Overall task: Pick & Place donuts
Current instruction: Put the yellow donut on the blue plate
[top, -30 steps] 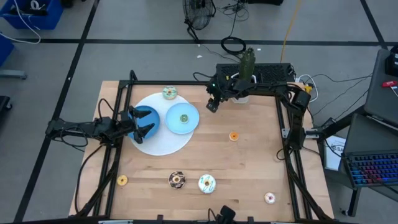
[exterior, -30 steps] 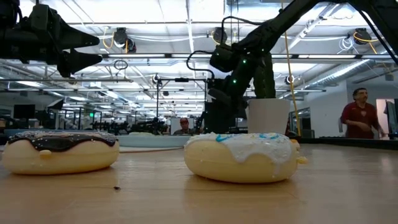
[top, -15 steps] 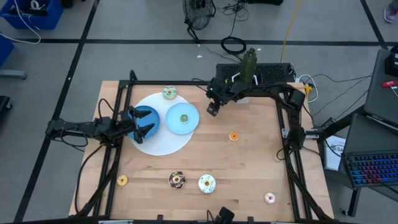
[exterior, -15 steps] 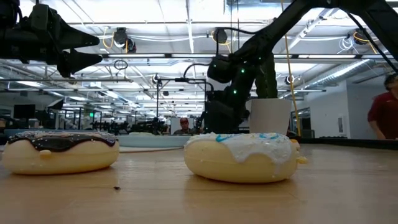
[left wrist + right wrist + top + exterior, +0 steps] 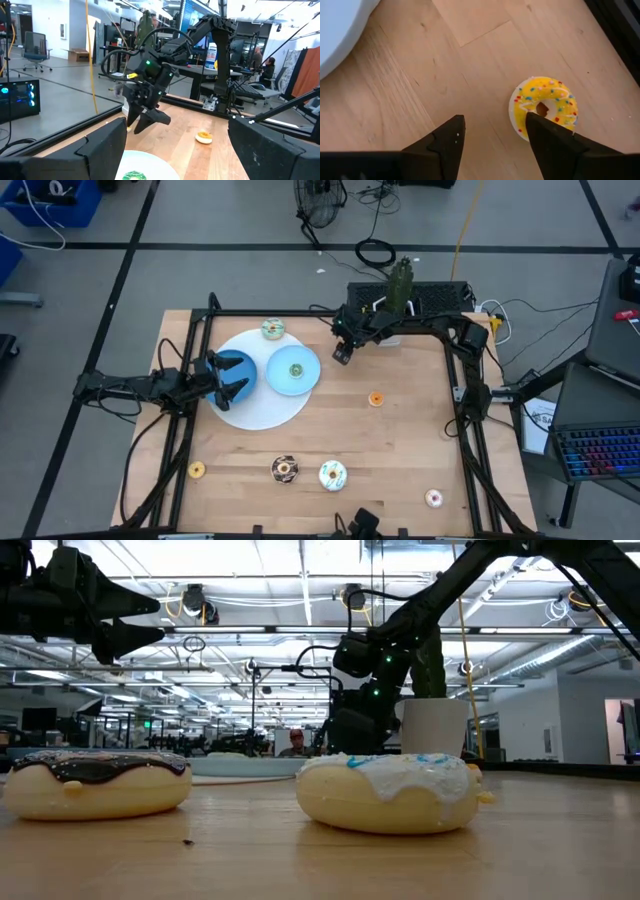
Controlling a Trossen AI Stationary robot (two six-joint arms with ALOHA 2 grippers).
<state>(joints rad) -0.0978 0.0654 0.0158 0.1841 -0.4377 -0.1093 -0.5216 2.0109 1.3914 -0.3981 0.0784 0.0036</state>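
Note:
My right gripper [image 5: 342, 355] hangs open above the far middle of the table, also seen in the left wrist view [image 5: 145, 121]. Its fingertips [image 5: 495, 136] are spread. A yellow-orange sprinkled donut [image 5: 545, 106] lies flat on the wood just beyond one finger [image 5: 376, 398]. My left gripper [image 5: 232, 380] waits open over the dark blue bowl [image 5: 236, 368] at the left. A green donut [image 5: 296, 370] sits on the light blue plate [image 5: 283, 380]. Another donut [image 5: 273, 330] rests on the white disc's far rim. A chocolate donut [image 5: 97, 783] and a white-iced one [image 5: 388, 790] lie near the front edge.
The big white disc [image 5: 262, 408] carries bowl and plate at the left. A small yellow donut [image 5: 197, 470] and a pink one [image 5: 434, 498] lie near the front corners. A white cup [image 5: 432, 726] stands at the far edge. Bare wood [image 5: 400, 440] spreads across the right half.
My right arm has come down a little, carrying its gripper nearer the table top. Its fingers stay spread. A person in the room behind the table has walked out of view to the right.

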